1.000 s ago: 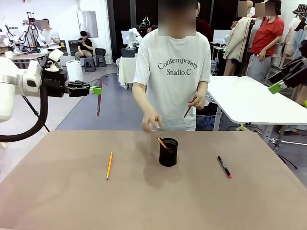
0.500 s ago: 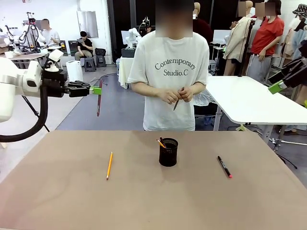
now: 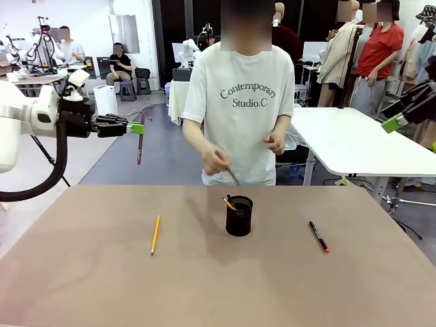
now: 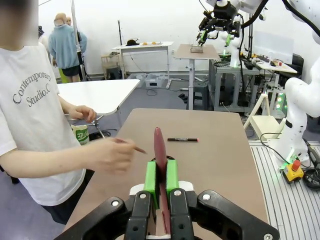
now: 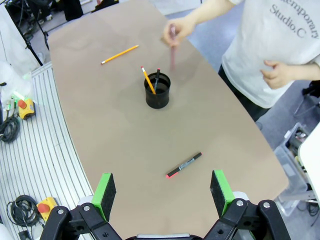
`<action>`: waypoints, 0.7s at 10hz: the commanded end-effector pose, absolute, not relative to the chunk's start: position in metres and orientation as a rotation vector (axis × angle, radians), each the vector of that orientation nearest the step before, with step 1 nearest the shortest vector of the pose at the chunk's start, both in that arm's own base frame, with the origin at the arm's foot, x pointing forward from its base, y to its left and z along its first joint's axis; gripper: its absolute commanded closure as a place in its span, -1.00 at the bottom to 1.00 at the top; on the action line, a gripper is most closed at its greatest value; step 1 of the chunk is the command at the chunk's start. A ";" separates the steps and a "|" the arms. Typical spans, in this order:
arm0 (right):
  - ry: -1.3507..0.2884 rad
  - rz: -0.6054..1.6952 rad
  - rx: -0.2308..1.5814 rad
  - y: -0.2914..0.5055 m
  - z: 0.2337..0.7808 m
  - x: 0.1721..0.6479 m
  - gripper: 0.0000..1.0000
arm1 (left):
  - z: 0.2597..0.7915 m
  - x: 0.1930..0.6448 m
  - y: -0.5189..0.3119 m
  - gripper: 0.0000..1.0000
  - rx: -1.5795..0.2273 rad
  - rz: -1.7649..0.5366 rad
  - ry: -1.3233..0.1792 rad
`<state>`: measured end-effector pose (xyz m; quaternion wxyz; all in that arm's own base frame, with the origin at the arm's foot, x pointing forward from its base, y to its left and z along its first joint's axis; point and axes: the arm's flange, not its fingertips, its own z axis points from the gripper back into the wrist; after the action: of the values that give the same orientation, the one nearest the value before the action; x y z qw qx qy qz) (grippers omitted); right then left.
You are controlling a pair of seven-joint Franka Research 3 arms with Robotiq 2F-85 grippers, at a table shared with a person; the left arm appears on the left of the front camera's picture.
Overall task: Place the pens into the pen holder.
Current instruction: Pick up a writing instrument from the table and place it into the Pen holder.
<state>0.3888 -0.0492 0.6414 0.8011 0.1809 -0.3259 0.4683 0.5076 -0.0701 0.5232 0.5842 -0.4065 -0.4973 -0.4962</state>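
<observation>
My left gripper (image 3: 138, 127) hangs high beyond the table's left far corner, shut on a dark reddish pencil (image 3: 140, 146) that points down; in the left wrist view the pencil (image 4: 159, 150) stands between the green pads of that gripper (image 4: 160, 177). A yellow pencil (image 3: 155, 235) lies left of the black mesh pen holder (image 3: 239, 216), and a black marker with a pink-red tip (image 3: 319, 236) lies to its right. The holder (image 5: 157, 91) has a yellow pencil and a dark pen in it. My right gripper (image 5: 164, 186) is open and empty, high off the table's right side (image 3: 393, 123).
The person at the far edge holds a dark pencil (image 3: 234, 177) in one hand (image 3: 216, 162) just above and behind the holder. A white table (image 3: 354, 139) stands to the far right. The brown tabletop (image 3: 204, 286) is bare near me.
The person's hand has come down from chest height toward the holder with a dark pencil in it. Both arms have stayed still.
</observation>
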 end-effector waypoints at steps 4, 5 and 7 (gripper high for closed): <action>-0.714 1.010 0.396 -0.049 0.644 0.389 -1.00 | 0.524 0.506 -0.069 1.00 -0.944 -1.159 -1.162; -0.714 1.010 0.396 -0.049 0.644 0.389 -1.00 | 0.524 0.506 -0.069 1.00 -0.944 -1.159 -1.162; -0.714 1.010 0.396 -0.049 0.644 0.389 -1.00 | 0.524 0.506 -0.069 1.00 -0.944 -1.159 -1.162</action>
<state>0.3888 -0.0492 0.6414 0.8011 0.1809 -0.3259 0.4683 0.5076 -0.0701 0.5231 0.5842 -0.4065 -0.4973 -0.4962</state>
